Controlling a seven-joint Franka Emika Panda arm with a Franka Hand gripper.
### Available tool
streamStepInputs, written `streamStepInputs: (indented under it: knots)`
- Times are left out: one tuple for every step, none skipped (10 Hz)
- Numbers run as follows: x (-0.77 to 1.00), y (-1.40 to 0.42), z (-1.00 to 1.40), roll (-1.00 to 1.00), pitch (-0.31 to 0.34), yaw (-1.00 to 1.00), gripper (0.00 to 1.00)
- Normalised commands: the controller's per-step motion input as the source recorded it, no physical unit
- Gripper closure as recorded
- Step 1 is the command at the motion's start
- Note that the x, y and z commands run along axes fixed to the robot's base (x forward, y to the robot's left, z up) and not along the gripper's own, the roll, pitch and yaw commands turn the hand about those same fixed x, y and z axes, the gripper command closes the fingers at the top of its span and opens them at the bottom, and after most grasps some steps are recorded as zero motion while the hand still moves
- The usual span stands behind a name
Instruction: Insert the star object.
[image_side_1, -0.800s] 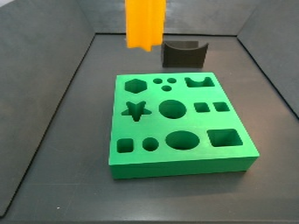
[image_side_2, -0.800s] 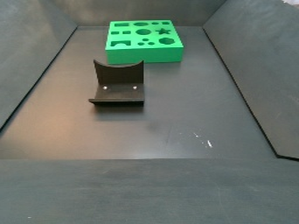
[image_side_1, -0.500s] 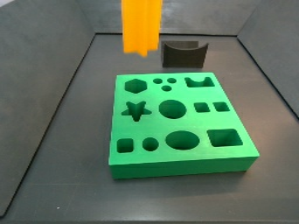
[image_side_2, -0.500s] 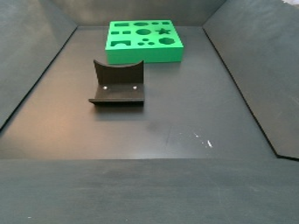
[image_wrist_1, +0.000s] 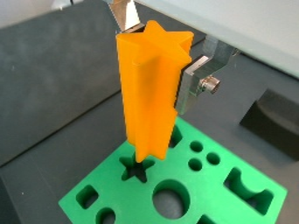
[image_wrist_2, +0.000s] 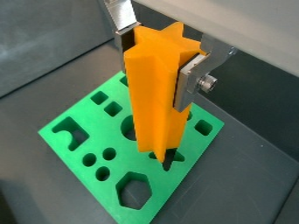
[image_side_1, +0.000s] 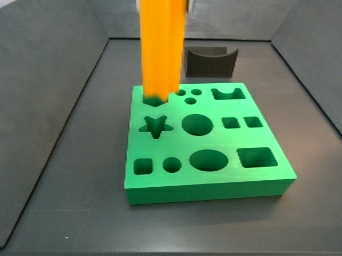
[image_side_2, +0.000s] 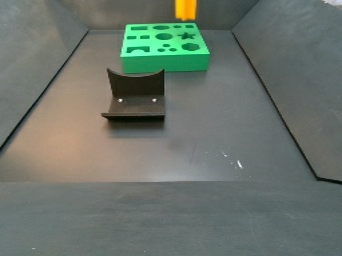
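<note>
Pinching the orange star (image_wrist_1: 149, 96) upright, the claw (image_wrist_1: 162, 54) is hanging over the green board (image_side_1: 207, 142). Its lower end is hovering above the star hole (image_wrist_1: 139, 169).

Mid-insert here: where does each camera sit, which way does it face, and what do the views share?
Wrist views: both ride by the gripper, looking down the star object onto the green board; silver fingers show.
Side view: near the board, facing the fixture; no gripper visible.
Side view: at the far end, fixture in front, board behind; no gripper.
Shared: star object and board appear in all.
</note>
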Motion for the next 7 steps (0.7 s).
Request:
streamStepInputs:
  knots:
    - [0.00,-0.17,-0.52,0.05,-0.110,-0.02,1.00]
    - [0.00,-0.16,-0.48,0.08,-0.100,-0.04,1.00]
    - [0.00,-0.14,-0.43,0.09,-0.077,-0.05,1.00]
    - [0.00,-0.15,-0.30,0.05,-0.056,-0.03,1.00]
    - [0.00,-0.18,-0.27,0.05,-0.053,-0.04,1.00]
    - [0.00,-0.14,-0.25,0.05,-0.029,-0.09,1.00]
    - [0.00,-0.09,-0.20,0.05,0.000,-0.11,1.00]
